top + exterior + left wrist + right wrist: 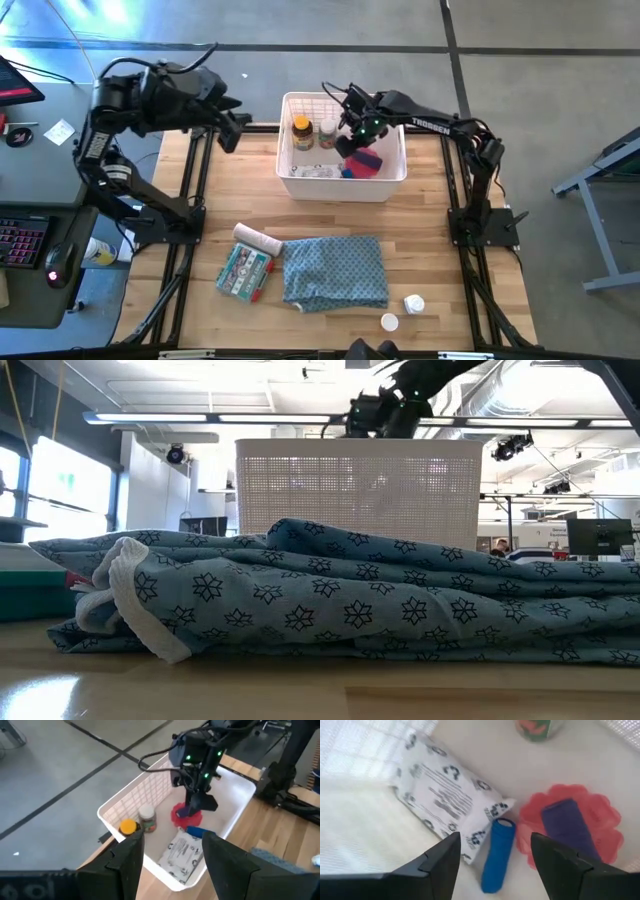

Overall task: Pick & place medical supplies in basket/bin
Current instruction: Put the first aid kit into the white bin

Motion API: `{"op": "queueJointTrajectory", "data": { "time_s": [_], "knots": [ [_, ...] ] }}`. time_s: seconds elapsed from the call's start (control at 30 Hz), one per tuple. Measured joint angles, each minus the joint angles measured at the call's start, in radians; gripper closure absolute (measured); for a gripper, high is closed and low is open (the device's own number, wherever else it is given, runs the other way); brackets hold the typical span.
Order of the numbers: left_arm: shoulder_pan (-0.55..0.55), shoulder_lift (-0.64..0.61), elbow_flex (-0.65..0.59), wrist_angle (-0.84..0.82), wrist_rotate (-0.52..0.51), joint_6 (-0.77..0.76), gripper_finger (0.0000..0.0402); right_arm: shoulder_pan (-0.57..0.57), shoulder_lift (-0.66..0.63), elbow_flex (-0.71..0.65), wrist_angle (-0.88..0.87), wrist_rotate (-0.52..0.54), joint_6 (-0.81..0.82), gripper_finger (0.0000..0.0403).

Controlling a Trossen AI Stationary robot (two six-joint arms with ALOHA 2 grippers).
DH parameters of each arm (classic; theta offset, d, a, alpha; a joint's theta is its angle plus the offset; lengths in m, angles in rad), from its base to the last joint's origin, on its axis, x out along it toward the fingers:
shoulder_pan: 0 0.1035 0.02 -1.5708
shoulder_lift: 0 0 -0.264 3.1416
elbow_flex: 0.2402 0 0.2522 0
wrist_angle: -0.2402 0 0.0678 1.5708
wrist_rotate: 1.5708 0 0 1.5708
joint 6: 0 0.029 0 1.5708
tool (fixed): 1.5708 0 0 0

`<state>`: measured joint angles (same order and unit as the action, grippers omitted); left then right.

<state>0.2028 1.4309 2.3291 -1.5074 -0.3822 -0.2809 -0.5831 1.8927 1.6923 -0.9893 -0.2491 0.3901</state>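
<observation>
We see left pincer (232, 130) moving part-open high beside basket (292, 180), bandage roll (258, 240) and packet (243, 271) on surface (430, 260), right pincer (352, 140) spread inside basket over purple tube (568, 826), blue tube (497, 854), pink disc (605, 837), holding nothing.

One white latticed basket (292, 180) sat on the table, holding one amber bottle (301, 131), one smaller jar (327, 132), one printed packet (447, 800), one blue tube (497, 854), one purple tube (568, 826) and one pink-red disc (600, 840). Outside lay one patterned cloth (335, 270), one bandage roll (258, 240), one teal packet (244, 271) and one white pill bottle and one flat white disc.
</observation>
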Motion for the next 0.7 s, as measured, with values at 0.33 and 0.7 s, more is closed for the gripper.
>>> {"op": "queueJointTrajectory", "data": {
  "time_s": [0.33,0.7],
  "knots": [
    [0.0,-0.076,-0.001,-0.065,-0.009,0.027,0.0167,0.001,0.0,0.196,0.007,-0.019,0.142,0.0171],
    [0.0,-0.118,0.0,-0.064,0.11,0.075,0.0167,0.076,-0.001,0.415,0.028,0.012,0.263,0.0171]
  ]
}}
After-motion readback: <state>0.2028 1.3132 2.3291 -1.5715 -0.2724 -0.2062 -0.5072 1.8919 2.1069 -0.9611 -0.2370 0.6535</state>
